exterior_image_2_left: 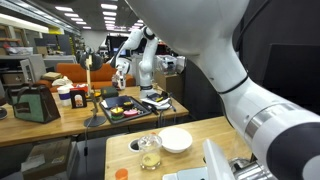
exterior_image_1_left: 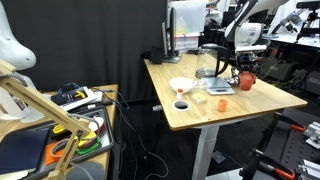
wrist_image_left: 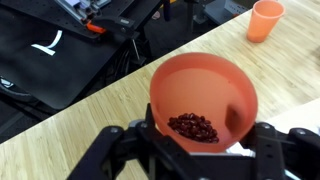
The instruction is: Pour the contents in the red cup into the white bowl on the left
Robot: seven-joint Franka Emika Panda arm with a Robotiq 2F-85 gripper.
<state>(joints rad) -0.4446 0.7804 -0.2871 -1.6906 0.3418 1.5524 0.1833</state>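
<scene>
My gripper (wrist_image_left: 200,152) is shut on the red cup (wrist_image_left: 203,95), an orange-red tumbler held upright between both fingers. Dark red beans (wrist_image_left: 193,127) lie at its bottom. In an exterior view the gripper (exterior_image_1_left: 245,76) holds the cup (exterior_image_1_left: 246,82) just above the right part of the wooden table. The white bowl (exterior_image_1_left: 181,86) stands well to its left on the table, apart from it. The bowl also shows in an exterior view (exterior_image_2_left: 176,140). It is out of the wrist view.
A second orange cup (wrist_image_left: 265,20) stands on the table (exterior_image_1_left: 250,104), also seen in an exterior view (exterior_image_1_left: 222,102). A clear glass jug (exterior_image_1_left: 207,65) and a pale kitchen scale lie between gripper and bowl.
</scene>
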